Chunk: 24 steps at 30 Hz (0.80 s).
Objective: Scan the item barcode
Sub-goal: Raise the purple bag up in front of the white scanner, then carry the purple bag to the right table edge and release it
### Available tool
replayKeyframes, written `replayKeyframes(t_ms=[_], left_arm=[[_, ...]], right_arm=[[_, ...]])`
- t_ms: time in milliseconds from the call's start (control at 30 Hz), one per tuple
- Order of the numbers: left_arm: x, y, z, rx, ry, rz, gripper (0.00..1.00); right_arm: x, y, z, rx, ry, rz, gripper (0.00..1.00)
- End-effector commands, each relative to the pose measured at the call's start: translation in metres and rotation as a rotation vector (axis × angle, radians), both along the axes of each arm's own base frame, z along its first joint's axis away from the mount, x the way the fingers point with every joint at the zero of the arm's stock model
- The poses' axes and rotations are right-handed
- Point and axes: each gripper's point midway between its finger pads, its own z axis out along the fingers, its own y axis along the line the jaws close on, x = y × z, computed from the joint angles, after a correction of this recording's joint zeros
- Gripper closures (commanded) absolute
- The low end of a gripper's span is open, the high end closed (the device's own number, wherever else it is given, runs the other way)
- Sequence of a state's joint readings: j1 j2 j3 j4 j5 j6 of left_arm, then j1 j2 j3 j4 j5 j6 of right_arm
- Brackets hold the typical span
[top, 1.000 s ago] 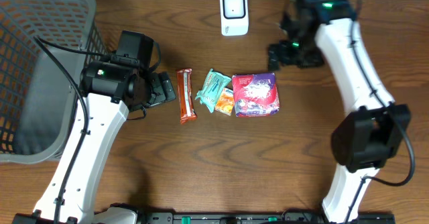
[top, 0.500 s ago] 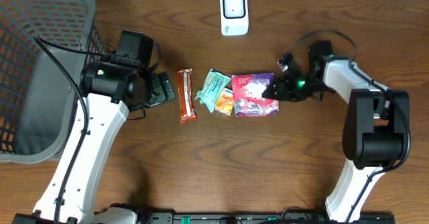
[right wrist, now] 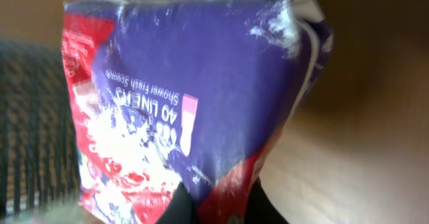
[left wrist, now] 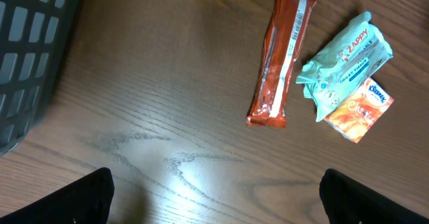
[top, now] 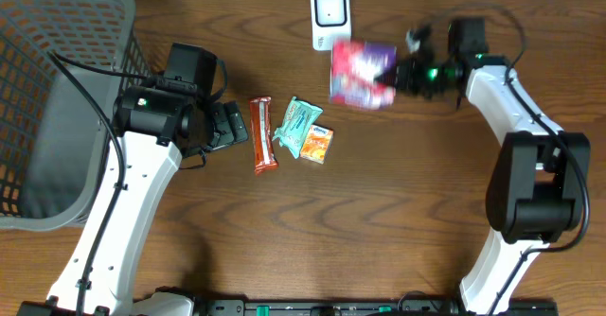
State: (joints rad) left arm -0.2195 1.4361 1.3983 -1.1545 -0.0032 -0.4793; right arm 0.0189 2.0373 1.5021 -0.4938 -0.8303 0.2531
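Your right gripper (top: 405, 74) is clamping tight on the purple packet's (top: 362, 73) edge, near the scanner (top: 329, 18). That thin hold is risking a slip or a twist, turning the barcode away. Your left gripper (top: 230, 125) is hanging wide open, empty.

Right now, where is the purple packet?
In the overhead view, the purple packet is gripped by the right tool, just below and slightly right of the white scanner.

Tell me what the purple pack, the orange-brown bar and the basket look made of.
Purple pack: thin plastic film, glossy; it creases and throws white glare.
Orange-brown bar: likely a foil-like plastic wrapper, shiny, with crimped ends.
Basket: probably moulded plastic, dark grey, matte, with a regular grid of holes.
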Motion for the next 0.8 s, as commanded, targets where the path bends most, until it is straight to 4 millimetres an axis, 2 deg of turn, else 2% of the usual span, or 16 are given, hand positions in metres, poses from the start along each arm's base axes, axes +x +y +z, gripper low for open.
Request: replayKeyframes(t_ms=[0,133,300,500,600,700,767], left_arm=[[0.001,0.003,0.004,0.003,-0.010,0.018,0.02],[0.001,0.003,0.004,0.003,-0.010,0.018,0.02],[0.001,0.003,0.004,0.003,-0.010,0.018,0.02],[0.001,0.003,0.004,0.003,-0.010,0.018,0.02],[0.001,0.003,0.004,0.003,-0.010,0.018,0.02],[0.000,0.002,0.004,0.003,-0.010,0.018,0.02],[0.000,0.002,0.004,0.003,-0.010,0.018,0.02]], right_arm=[[0.030,0.020,0.071,0.066,-0.194,-0.027,0.99],[0.068,0.022,0.072,0.003,-0.186,-0.319,0.99],[0.091,0.046,0.093,0.008,-0.321,-0.434,0.99],[0.111,0.067,0.093,0.085,-0.379,-0.517,0.99],[0.118,0.064,0.080,0.079,-0.386,-0.540,0.99],[0.124,0.052,0.066,0.046,-0.373,-0.583,0.99],[0.128,0.039,0.064,0.033,-0.369,-0.600,0.99]])
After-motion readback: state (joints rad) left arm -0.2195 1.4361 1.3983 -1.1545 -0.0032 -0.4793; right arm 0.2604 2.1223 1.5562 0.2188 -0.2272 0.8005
